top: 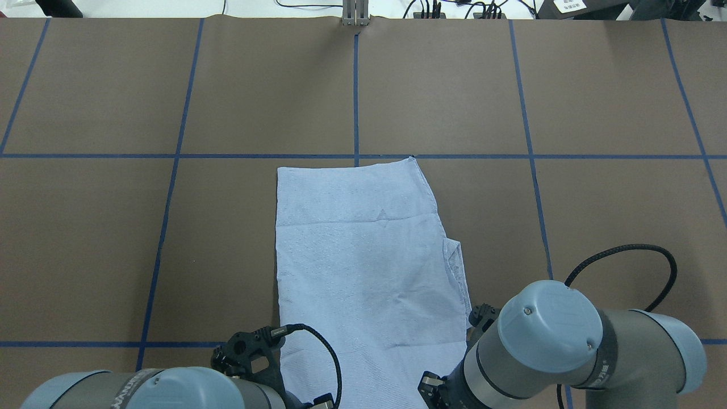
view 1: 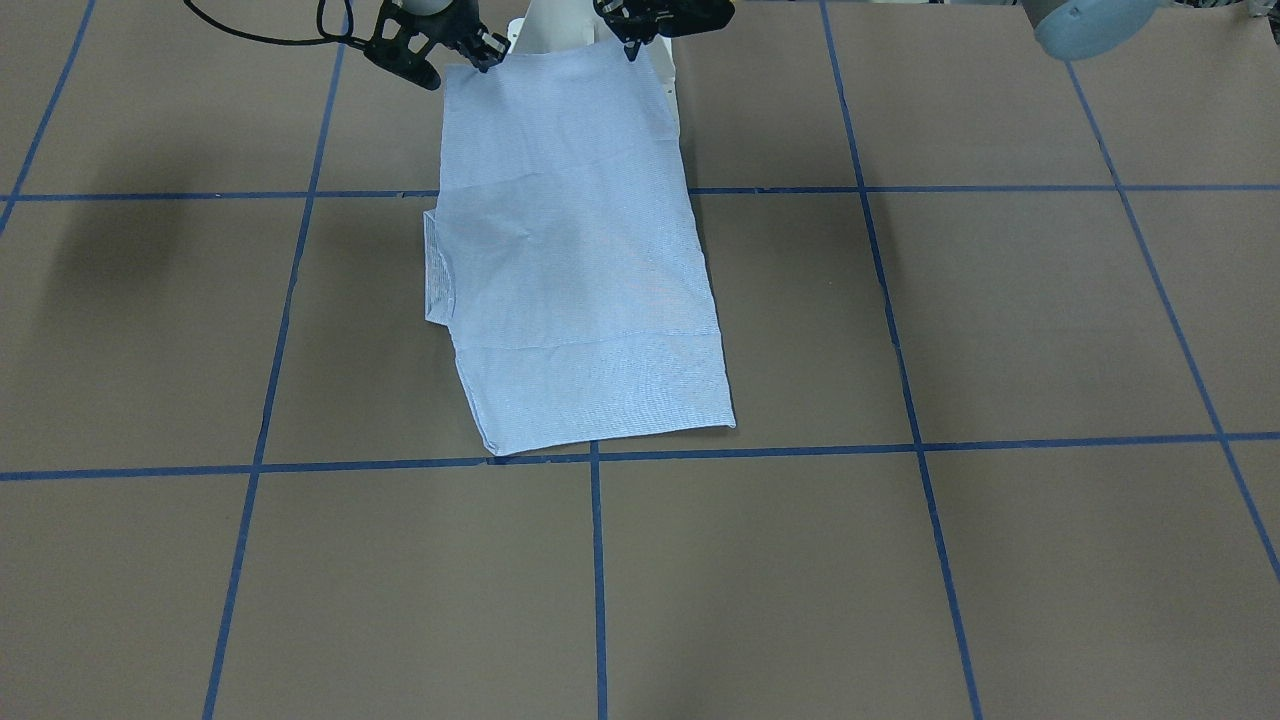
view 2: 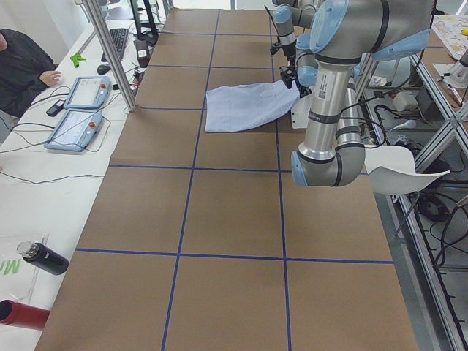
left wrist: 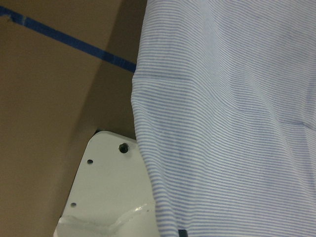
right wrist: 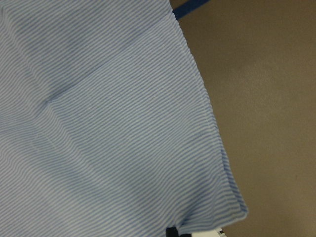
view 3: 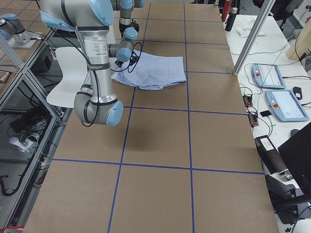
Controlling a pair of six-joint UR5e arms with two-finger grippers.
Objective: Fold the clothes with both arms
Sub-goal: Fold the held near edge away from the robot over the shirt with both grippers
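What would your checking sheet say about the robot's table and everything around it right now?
Surface: brown table with blue tape grid.
Job's things: striped shirt partly folded, a bit poking out one side.
Clutter: nothing seen.
Grippers: left gripper and right gripper each pinch a corner of the shirt's robot-side edge.
Cables: one black cable loops over bare table by the right arm; second cable arcs above the shirt.
Surroundings: side table with control pads, bottles, a seated person.
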